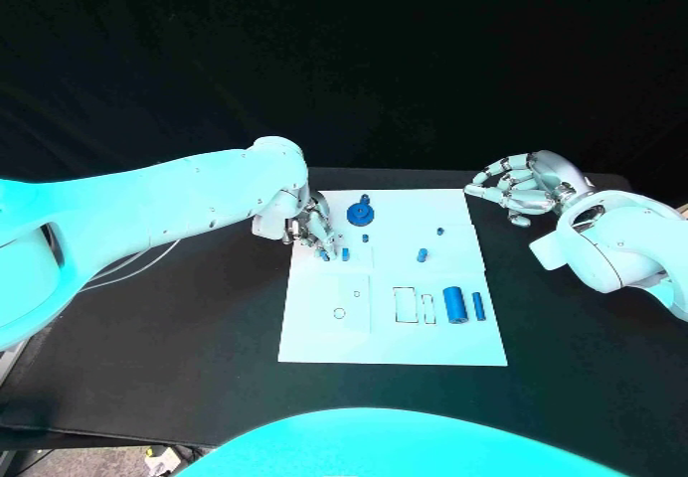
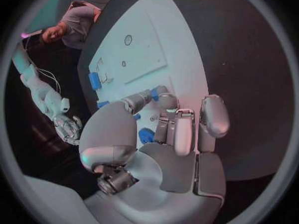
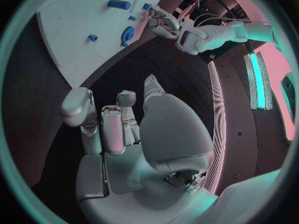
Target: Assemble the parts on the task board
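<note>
The white task board (image 1: 395, 328) (image 2: 149, 50) (image 3: 74, 30) lies mid-table. My left hand (image 1: 307, 227) (image 2: 177, 129) (image 3: 163, 24) hangs over the board's far-left part, thumb and a finger pinching what looks like a small blue peg (image 1: 325, 255) (image 2: 153, 91). A round blue part (image 1: 362, 212) (image 2: 146, 135) (image 3: 127, 34) sits just beyond it. Small blue pieces (image 1: 422, 255) lie mid-board, and two blue cylinders (image 1: 454, 303) (image 3: 118, 4) lie by the slots. My right hand (image 1: 523, 187) (image 3: 124, 129) (image 2: 67, 127) hovers off the board's far right corner, holding nothing, fingers loosely apart.
Outlined slots and small holes (image 1: 406, 304) mark the board's near half. Black tabletop (image 1: 172, 338) surrounds the board. A cable (image 1: 122, 266) trails on the table under my left arm.
</note>
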